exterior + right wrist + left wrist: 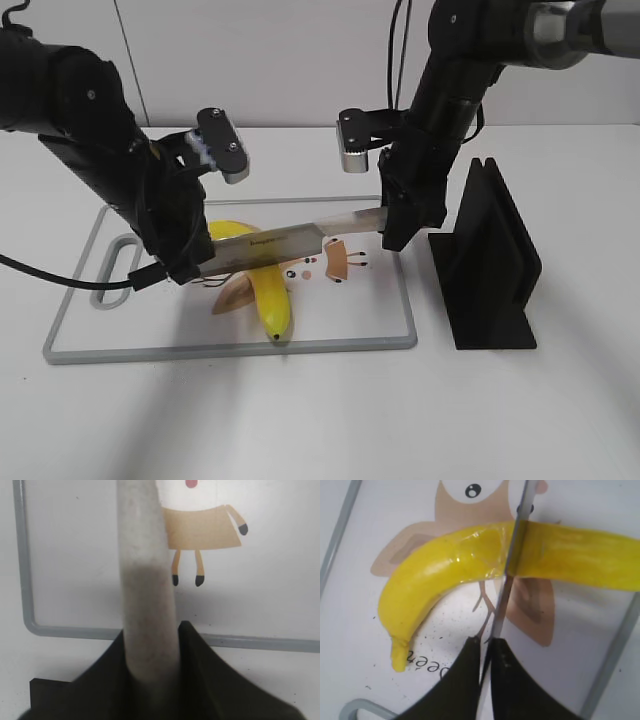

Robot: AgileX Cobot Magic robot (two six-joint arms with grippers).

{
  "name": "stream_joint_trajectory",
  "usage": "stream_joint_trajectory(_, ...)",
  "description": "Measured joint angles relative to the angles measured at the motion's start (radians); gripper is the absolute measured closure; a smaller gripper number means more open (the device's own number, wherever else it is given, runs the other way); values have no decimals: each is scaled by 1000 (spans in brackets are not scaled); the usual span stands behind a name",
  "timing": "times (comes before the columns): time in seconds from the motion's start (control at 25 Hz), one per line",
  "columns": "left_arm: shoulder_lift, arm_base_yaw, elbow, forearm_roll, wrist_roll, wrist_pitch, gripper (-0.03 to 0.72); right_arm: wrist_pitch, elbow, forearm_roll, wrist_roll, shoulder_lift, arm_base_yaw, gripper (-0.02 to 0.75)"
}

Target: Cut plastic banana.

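Note:
The plastic banana [270,300], glossy yellow, lies on the white cutting board [230,345]. A knife [290,240] spans it. My right gripper [397,235] is shut on the knife's pale handle [145,580], gripping it between both fingers [152,630]. My left gripper [185,265] is shut on the blade's far end. In the left wrist view the thin blade [520,535] runs edge-on out from between the fingers [487,642] and crosses the banana [435,570] near its middle, pressed against it. I cannot tell whether the banana is split there.
The board has a grey rim [75,630] and a printed cartoon deer [335,262]. A black knife stand [490,260] stands upright right of the board, close to my right arm. A white tabletop [300,420] surrounds the board.

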Motion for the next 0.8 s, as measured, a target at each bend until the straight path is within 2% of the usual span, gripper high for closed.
stream_joint_trajectory(0.56, -158, 1, -233, 43, -10, 314, 682, 16, 16, -6, 12, -244, 5, 556)
stream_joint_trajectory(0.8, -170, 1, -254, 53, -10, 345, 682, 18, 16, 4, 16, -257, 5, 556)
